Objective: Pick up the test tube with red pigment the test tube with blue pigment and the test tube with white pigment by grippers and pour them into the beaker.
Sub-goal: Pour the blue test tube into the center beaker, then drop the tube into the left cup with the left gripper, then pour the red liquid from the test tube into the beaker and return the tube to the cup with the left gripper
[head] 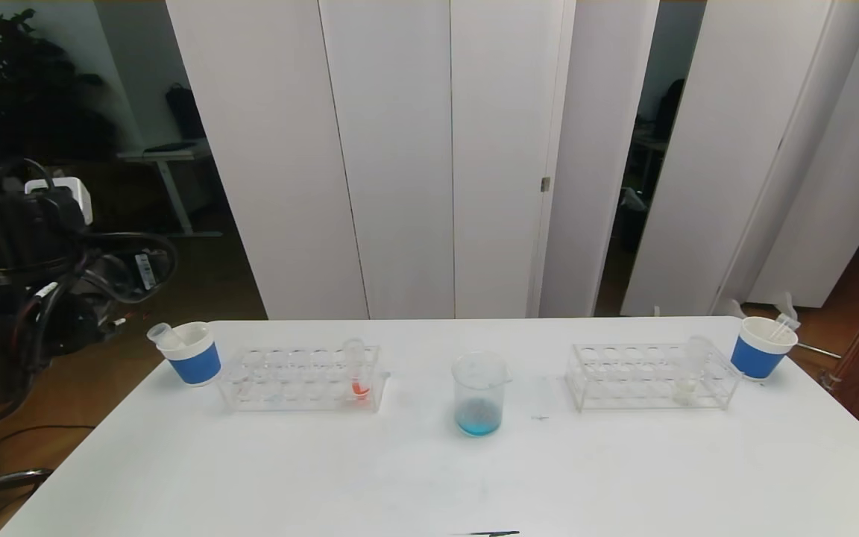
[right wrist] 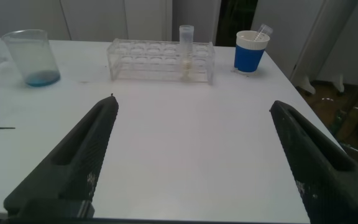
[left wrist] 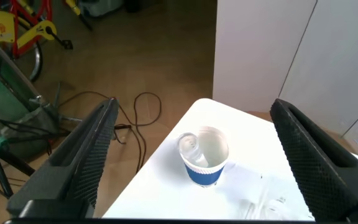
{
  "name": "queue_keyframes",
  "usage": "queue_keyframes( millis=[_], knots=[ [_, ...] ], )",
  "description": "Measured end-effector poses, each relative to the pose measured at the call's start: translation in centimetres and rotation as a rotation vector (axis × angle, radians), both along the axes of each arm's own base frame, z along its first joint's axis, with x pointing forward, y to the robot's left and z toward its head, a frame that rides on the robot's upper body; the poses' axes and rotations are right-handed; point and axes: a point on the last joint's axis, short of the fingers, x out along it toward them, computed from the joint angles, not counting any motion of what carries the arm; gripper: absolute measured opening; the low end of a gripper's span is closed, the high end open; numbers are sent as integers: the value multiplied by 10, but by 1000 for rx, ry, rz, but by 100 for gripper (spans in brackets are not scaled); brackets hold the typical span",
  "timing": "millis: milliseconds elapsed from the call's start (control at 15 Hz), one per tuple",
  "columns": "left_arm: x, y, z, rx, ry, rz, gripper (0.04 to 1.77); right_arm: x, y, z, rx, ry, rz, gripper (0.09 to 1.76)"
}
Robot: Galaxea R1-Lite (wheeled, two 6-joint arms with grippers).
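— Claws? 
— Left claw (left wrist: 191, 155) spread wide above the left blue cup (left wrist: 204, 157); right claw (right wrist: 191, 155) spread wide over bare tabletop (right wrist: 185, 130).
— Farther off?
— Beaker (head: 479, 394) mid-tabletop, blue at bottom. White-pigment tube (head: 688, 380) upright in right rack (head: 652, 377); red-pigment tube (head: 358, 371) in left rack (head: 301, 378).

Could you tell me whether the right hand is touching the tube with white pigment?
Apart. The right wrist view shows the right hand open, with bare table between it and the tube with white pigment standing in its rack.
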Motion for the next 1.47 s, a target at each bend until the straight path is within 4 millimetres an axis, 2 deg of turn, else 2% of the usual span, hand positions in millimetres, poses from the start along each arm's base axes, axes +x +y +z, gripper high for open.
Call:
queue_keyframes(
  millis=[200, 400, 533, 733, 867, 1067, 1267, 1467],
  knots=[
    [-53, -8, 35, 3, -28, -64, 175, 0, 0, 0, 0, 0, 0, 175],
    [-114, -18, 59, 10, -34, -165, 175, 0, 0, 0, 0, 0, 0, 175],
    [-158, -25, 66, 8, -29, -244, 175, 0, 0, 0, 0, 0, 0, 175],
    [-224, -33, 68, 10, -49, -304, 175, 0, 0, 0, 0, 0, 0, 175],
    [-262, -38, 59, 12, -64, -324, 175, 0, 0, 0, 0, 0, 0, 175],
    [-307, -43, 38, 17, -92, -376, 175, 0, 0, 0, 0, 0, 0, 175],
    [-336, -44, 4, 22, -120, -417, 175, 0, 0, 0, 0, 0, 0, 175],
    [-351, -44, -39, 43, -118, -467, 175, 0, 0, 0, 0, 0, 0, 175]
  ],
)
